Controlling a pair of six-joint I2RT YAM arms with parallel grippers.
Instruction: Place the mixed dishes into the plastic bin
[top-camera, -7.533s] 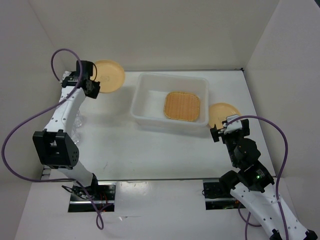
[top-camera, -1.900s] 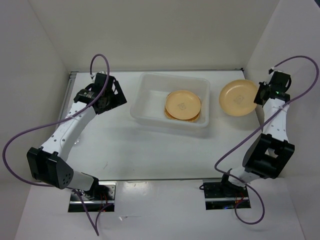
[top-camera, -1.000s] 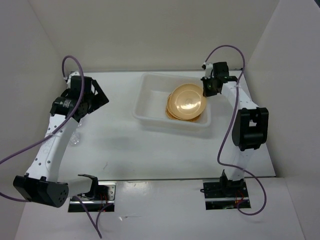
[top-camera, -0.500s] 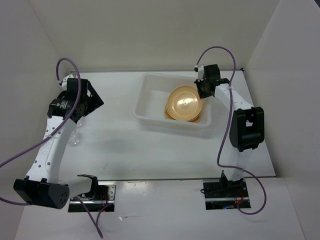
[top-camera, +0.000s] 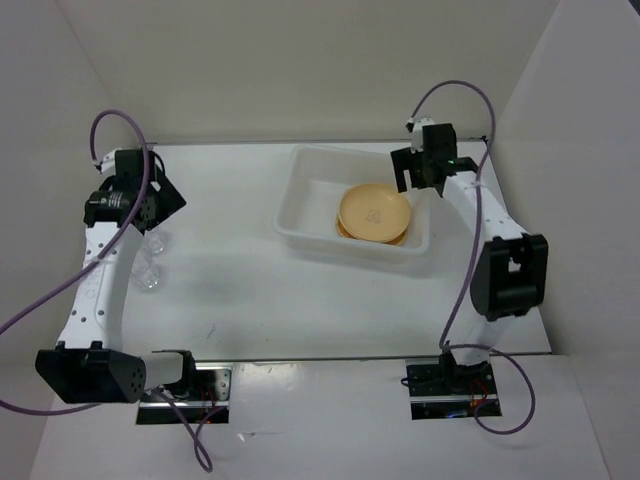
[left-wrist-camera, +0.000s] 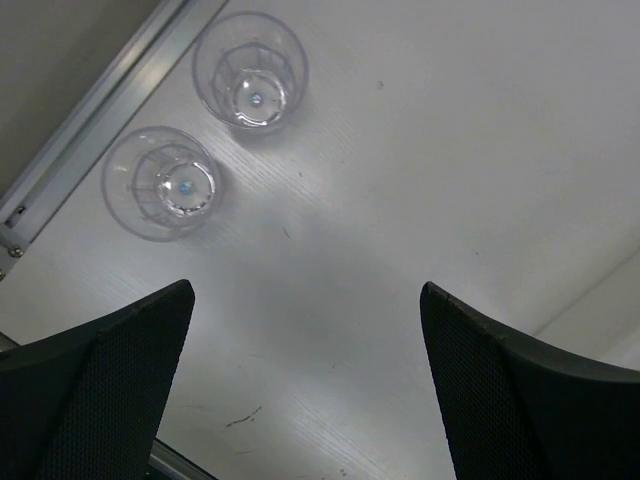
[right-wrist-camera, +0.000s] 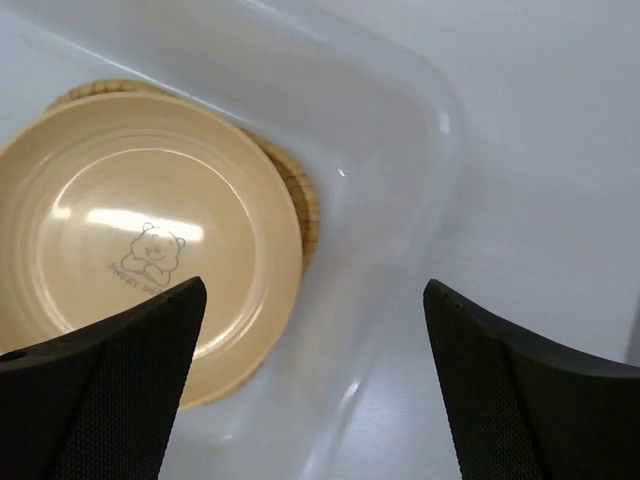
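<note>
The plastic bin (top-camera: 298, 205) sits at the table's back centre. Inside it a pale-orange plate (top-camera: 373, 211) with a bear print lies on top of the stack; the woven tray (right-wrist-camera: 306, 205) peeks out beneath the plate (right-wrist-camera: 150, 255). My right gripper (top-camera: 413, 172) hovers open over the bin's far right corner, nothing between its fingers (right-wrist-camera: 315, 292). Two clear cups (top-camera: 156, 243) (top-camera: 148, 279) stand upright on the table at the left. My left gripper (top-camera: 160, 200) is open above them, empty; in the left wrist view (left-wrist-camera: 305, 298) the cups (left-wrist-camera: 250, 70) (left-wrist-camera: 160, 183) lie ahead of the fingers.
White walls enclose the table on the left, back and right. A metal strip (left-wrist-camera: 90, 120) runs along the table's left edge right beside the cups. The bin's wall (right-wrist-camera: 400, 150) lies under my right fingers.
The right gripper has opened and let go of the plate, which now lies flat on the stack in the bin. The left arm has swung left, towards the cups.
</note>
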